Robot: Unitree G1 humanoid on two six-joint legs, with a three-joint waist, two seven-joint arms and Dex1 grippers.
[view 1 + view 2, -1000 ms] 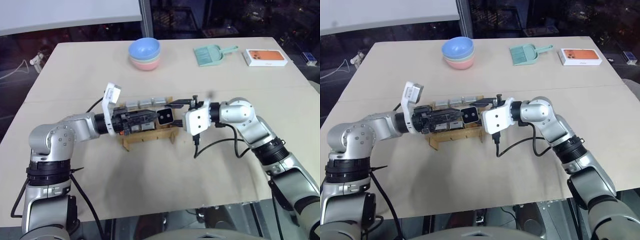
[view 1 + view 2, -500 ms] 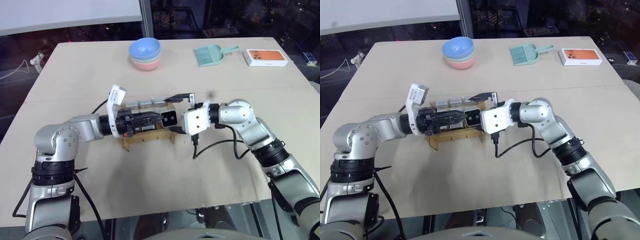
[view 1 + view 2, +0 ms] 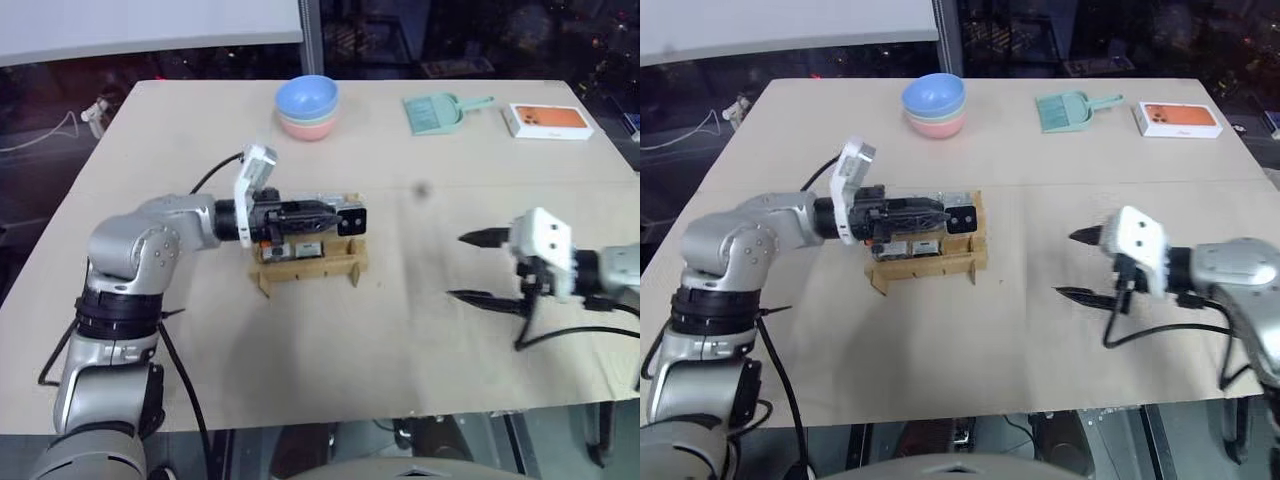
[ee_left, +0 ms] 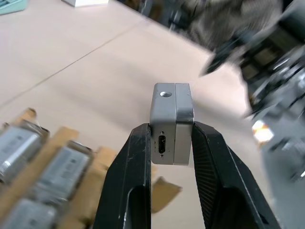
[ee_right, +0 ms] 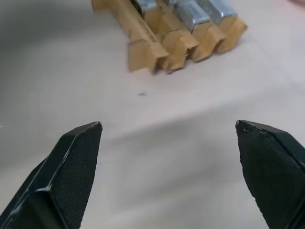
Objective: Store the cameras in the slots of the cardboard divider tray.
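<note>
Cameras fill tray slots — left claw grips another.

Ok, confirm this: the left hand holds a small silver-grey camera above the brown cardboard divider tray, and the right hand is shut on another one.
Not quite: the right hand is open and empty, as the right wrist view shows. The left hand does hold a small silver-grey camera above the brown cardboard divider tray.

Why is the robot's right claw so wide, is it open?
Open. The right gripper has its two black fingers far apart, nothing between them.
</note>
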